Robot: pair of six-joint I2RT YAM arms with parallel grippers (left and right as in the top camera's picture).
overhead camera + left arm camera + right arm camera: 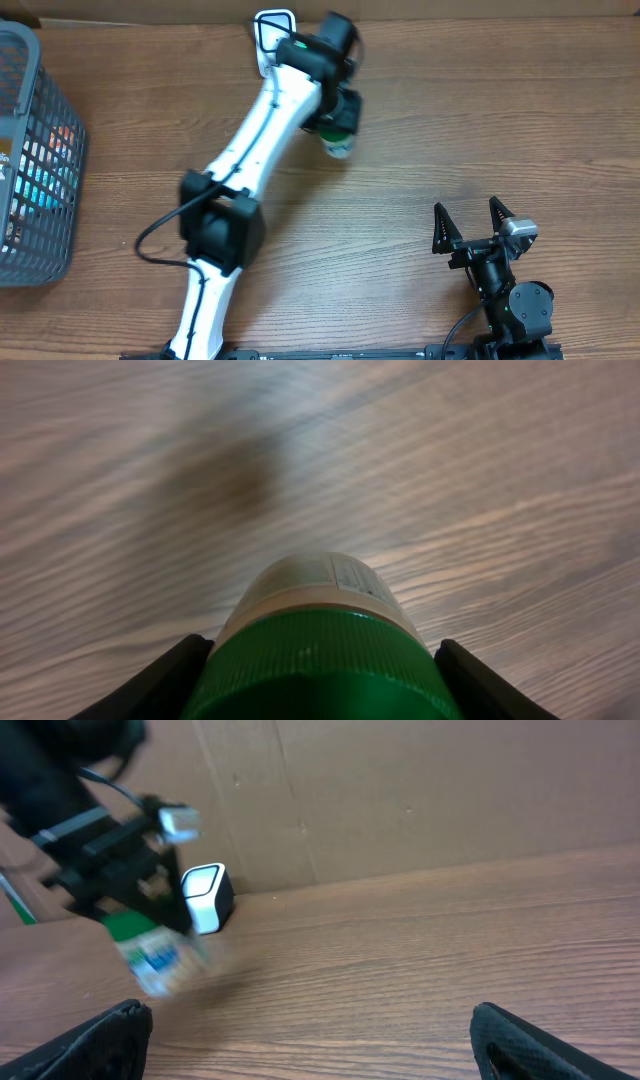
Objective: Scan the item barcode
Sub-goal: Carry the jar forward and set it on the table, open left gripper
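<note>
Left fingers (160, 682) pinch the white plastic bottle with green ribbed cap (320, 610) by the cap, held over the wooden counter (450, 120) near the small white-and-black scanner (272, 30). Right fingers (441, 228) are spread, idle. Bottle prob. light, rigid, slick; ridged cap grips best. Left wrist view shows label print, overhead shows scanner.

Wooden worktop (450, 130) with a cardboard wall (450, 790) behind.
The worktop is brown wood with fine grain; the plain cardboard wall stands along its far edge, and soft light leaves one blurred shadow (240, 470) on the wood.
</note>
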